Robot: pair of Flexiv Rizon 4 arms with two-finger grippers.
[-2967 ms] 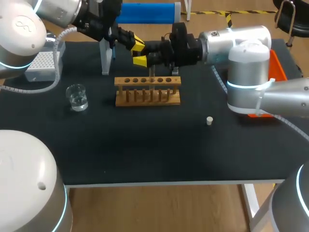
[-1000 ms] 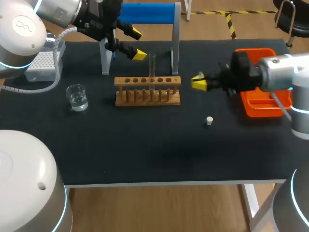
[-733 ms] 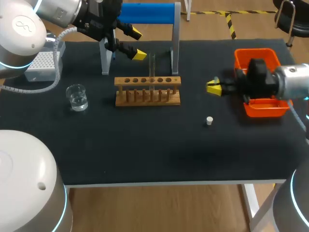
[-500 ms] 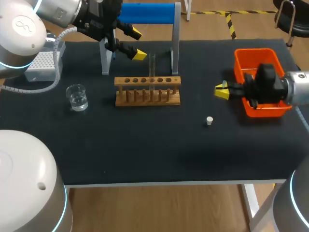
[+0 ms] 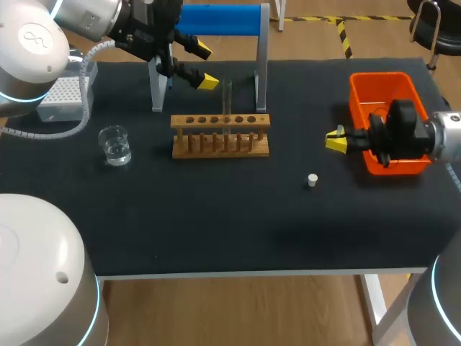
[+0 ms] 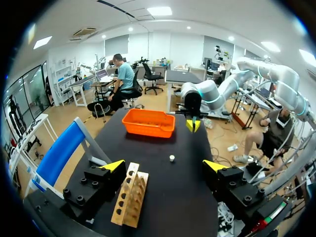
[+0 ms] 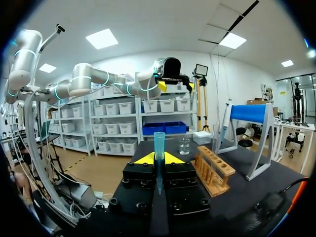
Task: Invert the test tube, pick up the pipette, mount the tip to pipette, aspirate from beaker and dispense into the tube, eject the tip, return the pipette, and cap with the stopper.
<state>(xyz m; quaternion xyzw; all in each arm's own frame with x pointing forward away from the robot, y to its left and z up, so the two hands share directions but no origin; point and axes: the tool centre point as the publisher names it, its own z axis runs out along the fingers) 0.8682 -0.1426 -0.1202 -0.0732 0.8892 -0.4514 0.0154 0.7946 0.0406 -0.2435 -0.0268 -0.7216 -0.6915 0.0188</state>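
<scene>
A clear test tube [image 5: 227,97] stands upright in the wooden rack [image 5: 220,135] [image 6: 129,195] [image 7: 213,170]. Left of the rack is the glass beaker [image 5: 114,144] [image 7: 184,145]. The small white stopper [image 5: 312,180] [image 6: 171,158] lies on the mat right of the rack. My left gripper [image 5: 204,66] [image 6: 164,165] hangs open above the rack's back left, holding nothing. My right gripper [image 5: 335,140] [image 7: 159,159] sits beside the orange tray, shut on a thin blue pipette tip [image 7: 159,148]. The pipette [image 7: 225,121] hangs at the blue-topped stand [image 5: 216,18].
An orange tray [image 5: 385,86] [image 6: 148,122] sits at the right of the black mat. A white tip box [image 5: 61,97] is at the back left, beside my left arm. The stand's two grey posts rise right behind the rack.
My right gripper has drawn back to the right, from beside the left gripper above the rack's back to the orange tray's left side. The left arm has kept still.
</scene>
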